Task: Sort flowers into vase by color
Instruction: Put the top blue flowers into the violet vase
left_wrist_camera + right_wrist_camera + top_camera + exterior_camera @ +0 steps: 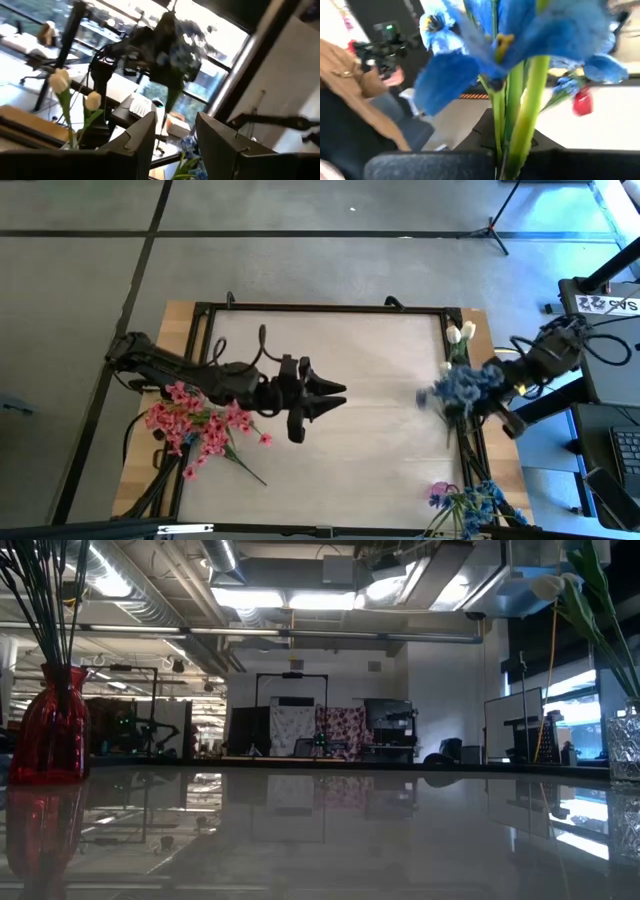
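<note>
From my left wrist camera I see the left hand (172, 145) with its two dark fingers (142, 137) standing apart, nothing between them. Beyond them the other arm (115, 52) carries a bunch of blue flowers (177, 47) on green stems, blurred. Two white buds (75, 90) on green stems rise near a wooden counter edge (30, 127). More blue blooms (190, 145) show between my fingers, farther off.

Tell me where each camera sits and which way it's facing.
High: overhead, looking straight down; both arms, left gripper open over mid-table.
Low: table height, looking level into the room; red vase, no arm.
Left wrist: past its own fingers toward the blue flowers.
Right wrist: right gripper shut on blue flowers.
Shared: the blue flowers show in high and both wrist views.
</note>
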### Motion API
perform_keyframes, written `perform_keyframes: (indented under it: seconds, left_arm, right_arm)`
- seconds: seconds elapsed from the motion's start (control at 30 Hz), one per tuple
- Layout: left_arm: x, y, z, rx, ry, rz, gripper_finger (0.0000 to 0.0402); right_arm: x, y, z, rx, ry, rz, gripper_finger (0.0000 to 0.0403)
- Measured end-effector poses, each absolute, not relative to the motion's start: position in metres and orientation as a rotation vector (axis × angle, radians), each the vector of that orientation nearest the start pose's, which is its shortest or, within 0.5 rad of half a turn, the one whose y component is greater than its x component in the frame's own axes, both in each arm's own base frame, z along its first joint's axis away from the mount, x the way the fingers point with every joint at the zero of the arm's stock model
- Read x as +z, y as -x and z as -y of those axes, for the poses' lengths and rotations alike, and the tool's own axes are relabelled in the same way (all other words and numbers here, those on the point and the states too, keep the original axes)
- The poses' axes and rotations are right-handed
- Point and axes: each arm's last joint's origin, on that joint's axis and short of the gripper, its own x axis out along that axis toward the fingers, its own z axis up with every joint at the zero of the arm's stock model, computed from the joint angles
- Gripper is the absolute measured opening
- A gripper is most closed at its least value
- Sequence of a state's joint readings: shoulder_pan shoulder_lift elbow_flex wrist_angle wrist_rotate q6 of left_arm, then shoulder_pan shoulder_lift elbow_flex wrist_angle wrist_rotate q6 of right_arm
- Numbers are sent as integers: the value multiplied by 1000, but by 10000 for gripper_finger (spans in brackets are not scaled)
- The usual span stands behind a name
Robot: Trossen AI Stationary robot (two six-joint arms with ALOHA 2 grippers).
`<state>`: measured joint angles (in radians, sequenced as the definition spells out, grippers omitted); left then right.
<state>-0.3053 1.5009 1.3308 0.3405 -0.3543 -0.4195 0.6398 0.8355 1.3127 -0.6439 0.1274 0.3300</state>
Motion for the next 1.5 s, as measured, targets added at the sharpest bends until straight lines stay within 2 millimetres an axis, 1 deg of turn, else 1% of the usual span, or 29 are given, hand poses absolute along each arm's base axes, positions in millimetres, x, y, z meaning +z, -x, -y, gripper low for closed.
perform_keyframes:
  seconds: [0.07, 0.2, 0.3, 0.43, 0.53, 0.67, 1.1, 1.4, 1.5]
  left_arm:
    - [398, -335, 99, 54, 512, 174, 137]
    - [392, -334, 108, 152, 547, 165, 137]
    - [389, -331, 113, 247, 580, 171, 137]
    - [383, -331, 113, 339, 654, 158, 137]
    - [380, -330, 112, 383, 714, 159, 137]
    - [378, -330, 110, 425, 766, 170, 137]
    - [374, -328, 108, 537, 780, 187, 137]
    - [374, -329, 106, 541, 808, 203, 137]
    - [374, -329, 106, 539, 823, 206, 137]
  right_arm:
    - [438, -97, -77, 510, -271, -259, 10]
    - [407, -88, -85, 528, -294, -290, 10]
    - [384, -82, -94, 599, -317, -253, 10]
    - [356, -75, -105, 702, -325, -240, 10]
    - [338, -71, -109, 714, -289, -239, 11]
    - [327, -65, -112, 724, -271, -210, 10]
    - [294, -52, -129, 790, -247, -129, 10]
    - [278, -49, -134, 827, -205, -70, 18]
    - [271, -49, -134, 834, -180, -81, 15]
